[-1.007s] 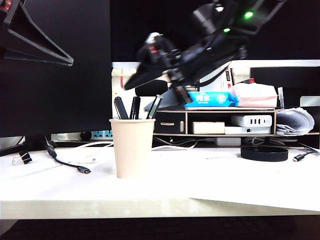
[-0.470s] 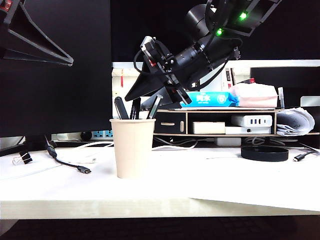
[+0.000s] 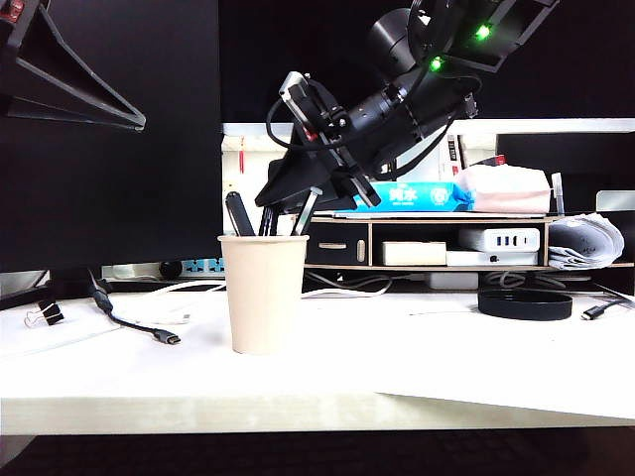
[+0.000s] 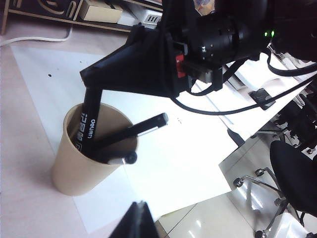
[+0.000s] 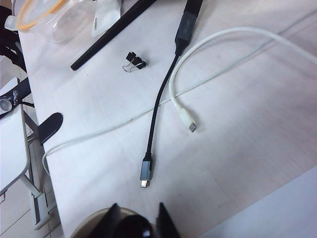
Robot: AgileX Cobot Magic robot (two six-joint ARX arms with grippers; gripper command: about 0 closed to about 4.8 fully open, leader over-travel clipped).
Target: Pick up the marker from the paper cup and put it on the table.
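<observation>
right gripper [image 4: 93, 85]: above the paper cup [image 4: 69, 168], angled down from the upper right in the exterior view
right fingers: clenched on the top end of the marker [image 4: 89, 121]; in the right wrist view the dark cap fills the gap between the two tips
marker: in the cup, near upright, lower part inside, upper part above the rim and running into the fingers; white print on the barrel
cup: upright on the bench [image 3: 446, 357], left of centre, near the front edge; base at the edge of a white sheet [image 4: 163, 163]
other pens: two more in the cup. One [image 4: 131, 131] leans out over the rim, away from the gripped one. One [image 4: 121, 158] lies low across the mouth, round end at the rim
left gripper [image 4: 137, 218]: high at the upper left of the exterior view, well apart from the cup, looking down on it
left fingers: tips together in one wedge, grasping nothing
bench left side: black cable [image 5: 153, 134] and white cable [image 5: 181, 109] with loose plug ends, binder clip [image 5: 133, 62] near them
bench right side: flat black disc [image 3: 524, 303]
behind: wooden shelf unit [image 3: 437, 243], blue wipes pack [image 3: 417, 196] on top
</observation>
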